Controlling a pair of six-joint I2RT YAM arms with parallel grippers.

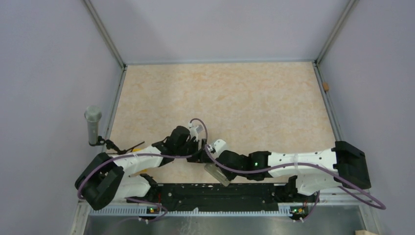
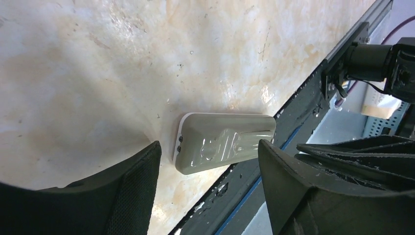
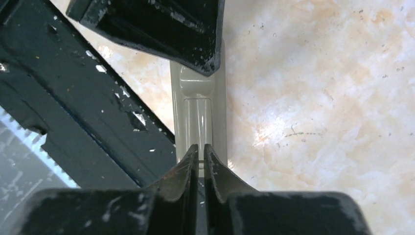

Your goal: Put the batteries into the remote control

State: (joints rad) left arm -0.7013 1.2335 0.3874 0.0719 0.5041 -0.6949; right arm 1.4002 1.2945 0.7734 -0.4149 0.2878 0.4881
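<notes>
so the remote control (image 2: pixel 222 142) has a glossy greyish-beige back with a thin white edge, the counter (image 1: pixel 244 93) under it is cream marbled with peachy orange, the rail (image 3: pixel 73 98) beside it is black with white flecks, and the left hand (image 2: pixel 209 147) and right hand (image 3: pixel 201 147) are scuffed black

The remote control (image 2: pixel 222 142) lies on the table's (image 1: pixel 244 98) near edge.

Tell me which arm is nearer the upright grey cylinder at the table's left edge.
Left. The left arm folds close beside the grey cylinder, on its right; the right arm stretches in from the table's opposite side, beyond the left arm.
</notes>
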